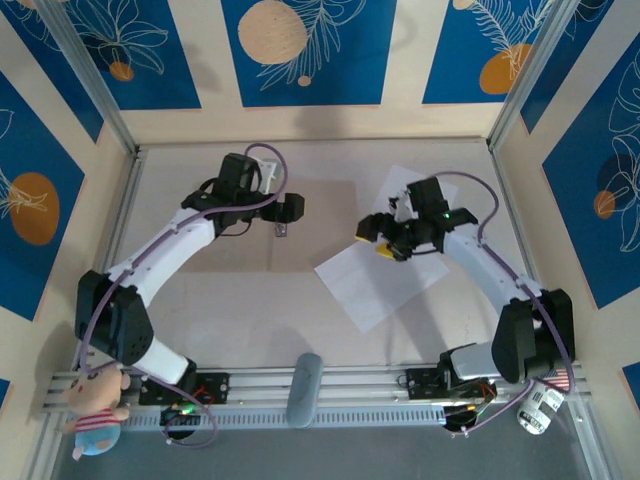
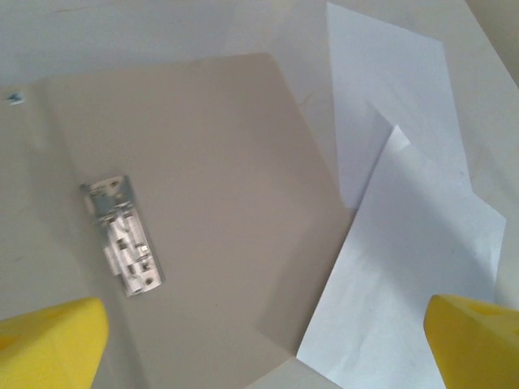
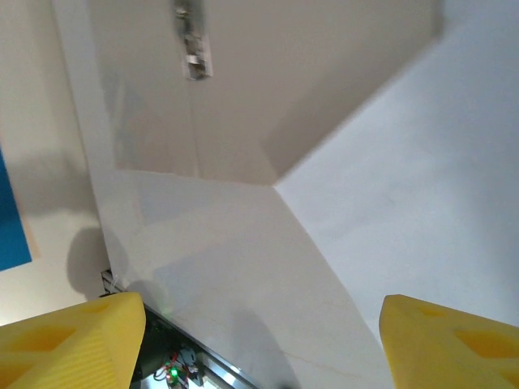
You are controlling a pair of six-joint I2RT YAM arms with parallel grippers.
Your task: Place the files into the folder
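Yellow fingertips (image 2: pixel 49 344) of the left gripper (image 2: pixel 259 348) are standing spread wide with nothing between them, hovering over the tan folder (image 2: pixel 203 154) and its metal clip (image 2: pixel 122 237). 2 white sheets (image 2: pixel 413 267) are lying on the table (image 2: pixel 122 32) just right of the folder, overlapping each other, the nearer one covering the folder's corner. The right gripper (image 3: pixel 259 340) is hanging above that sheet, jaws apart, gripping nothing.

I note a plush toy (image 1: pixel 95 410) at seven o'clock, a grey oblong pad (image 1: pixel 304 388) at six, both at the tabletop (image 1: pixel 250 335) edge.
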